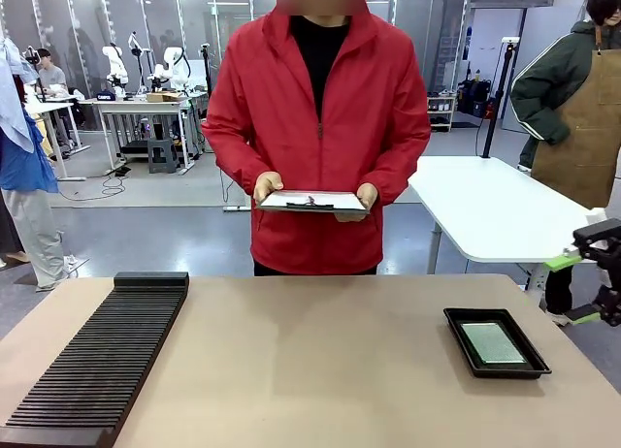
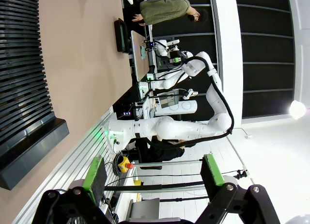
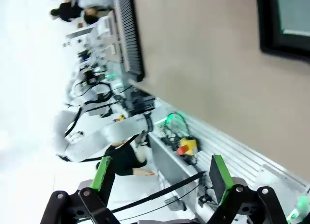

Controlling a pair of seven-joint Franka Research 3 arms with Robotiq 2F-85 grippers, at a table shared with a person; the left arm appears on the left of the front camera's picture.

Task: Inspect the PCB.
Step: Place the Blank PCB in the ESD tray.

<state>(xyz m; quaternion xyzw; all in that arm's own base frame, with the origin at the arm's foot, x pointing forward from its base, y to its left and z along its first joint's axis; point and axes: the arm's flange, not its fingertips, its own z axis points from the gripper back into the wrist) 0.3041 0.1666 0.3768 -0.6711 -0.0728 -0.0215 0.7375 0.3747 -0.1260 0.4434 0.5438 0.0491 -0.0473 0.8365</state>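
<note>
**PCB in tray, both grippers wide apart**

While the PCB (image 1: 492, 342) lies flat in the black tray (image 1: 456, 324) on the table's right side, the right gripper (image 1: 580, 288) hangs off the right edge, jaws apart and empty. The left gripper (image 2: 154, 178) also stands spread, holding nothing. The person holds a clipboard (image 1: 310, 201) in both hands.

A black ribbed rack (image 1: 97, 361) lies along the tan table (image 1: 310, 370) (its left side); a shallow black tray (image 1: 456, 322) sits right; a white clipboard (image 1: 312, 201) is beyond.
</note>
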